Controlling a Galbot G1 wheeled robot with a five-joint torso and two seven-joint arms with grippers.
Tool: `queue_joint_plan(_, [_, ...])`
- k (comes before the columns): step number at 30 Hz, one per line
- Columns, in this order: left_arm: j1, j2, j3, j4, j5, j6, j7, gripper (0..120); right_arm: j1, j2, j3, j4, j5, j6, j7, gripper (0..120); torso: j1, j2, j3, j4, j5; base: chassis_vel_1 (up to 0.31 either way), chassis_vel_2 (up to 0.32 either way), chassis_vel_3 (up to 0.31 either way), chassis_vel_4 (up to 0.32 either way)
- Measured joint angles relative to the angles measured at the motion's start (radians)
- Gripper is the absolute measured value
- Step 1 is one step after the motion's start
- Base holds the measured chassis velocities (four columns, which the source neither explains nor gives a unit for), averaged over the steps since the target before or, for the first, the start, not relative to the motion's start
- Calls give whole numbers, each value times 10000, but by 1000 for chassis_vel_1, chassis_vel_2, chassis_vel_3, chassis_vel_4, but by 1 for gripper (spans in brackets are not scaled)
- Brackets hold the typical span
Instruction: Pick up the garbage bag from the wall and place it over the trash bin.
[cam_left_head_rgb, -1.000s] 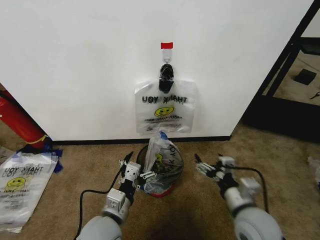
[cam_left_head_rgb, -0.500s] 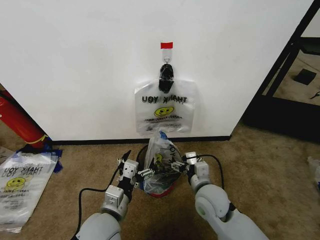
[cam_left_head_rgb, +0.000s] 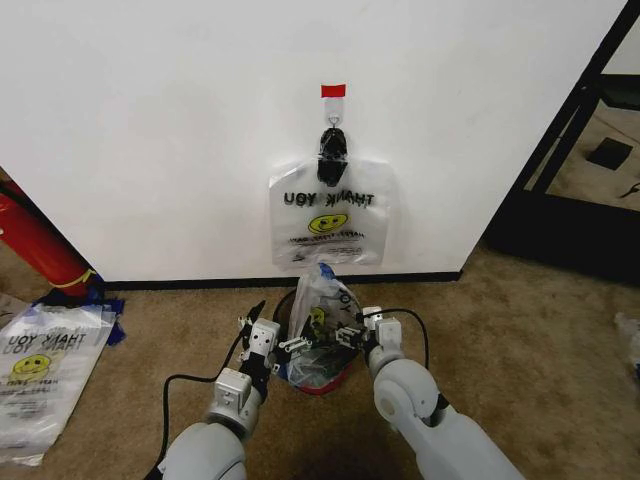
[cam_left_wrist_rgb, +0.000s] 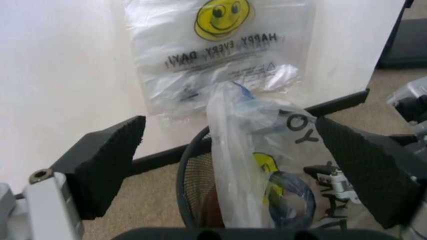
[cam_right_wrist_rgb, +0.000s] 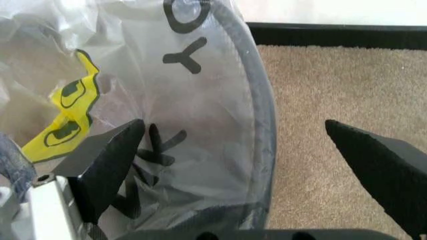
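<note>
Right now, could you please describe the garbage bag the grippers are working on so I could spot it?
Below the white wall, find the small round black trash bin. The translucent whitish plastic garbage bag stands in it, bunched upward, unlike the flat one hanging from the black hook.

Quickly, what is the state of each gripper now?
Left gripper: open, at the trash bin, holding nothing.
Right gripper: open, astride the bin's rim, against the garbage bag.

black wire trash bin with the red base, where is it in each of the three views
Head view: the black mesh trash bin stands low centre on the carpet, between the left gripper and right gripper, a thin translucent garbage bag in it.
Left wrist view: its rim curves at lower centre, between the open fingers.
Right wrist view: its rim arcs down the middle.
Shared landmark: the bag's black lettering and yellow smiley.
</note>
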Motion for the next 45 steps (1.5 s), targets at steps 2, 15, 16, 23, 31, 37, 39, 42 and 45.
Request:
queue_joint_plan(2, [34,-25,-16,-1,29,-14,-3,100,-2,39,6,-68,0,-27,41,100,0,0,0,0,0,0,0,0,0])
queue_joint_plan(15, [128,-88,-62,-43,145,-62,-22,100,197,490,-14,-383,784,-302,667,66,-2,2,-3,-2,-3,0,0,0,0])
queue_joint_plan(16, [128,-88,-62,-43,145,-62,-22,100,197,490,-14,-383,784,-302,667,66,-2,2,-3,-2,-3,0,0,0,0])
queue_joint_plan(23, [183,-107,-143,-129,155,-86,-33,100,443,752,-50,-542,1670,-575,1382,43,-3,4,-5,-4,-4,0,0,0,0])
queue_joint_plan(31, [247,-85,-280,-286,147,-92,-58,100,492,1107,-12,-541,2883,-644,2282,13,-3,4,-2,0,0,0,0,0,0])
queue_joint_plan(37, [285,-46,-307,-319,95,-75,-84,100,359,1391,46,-542,3124,-600,2439,0,-2,5,-3,0,2,0,0,0,0])
queue_joint_plan(39, [283,-47,-305,-319,93,-73,-88,100,331,1402,65,-541,3125,-537,2438,0,-2,5,-3,0,1,0,0,0,0])
queue_joint_plan(42, [232,-50,-307,-314,0,-60,-140,100,188,1376,222,-473,3105,-155,2184,0,-2,4,0,2,2,0,0,0,0])
queue_joint_plan(45, [186,-51,-308,-327,-148,-21,-205,100,-97,1208,465,-269,2822,424,1341,0,3,-3,7,4,5,0,0,0,0])
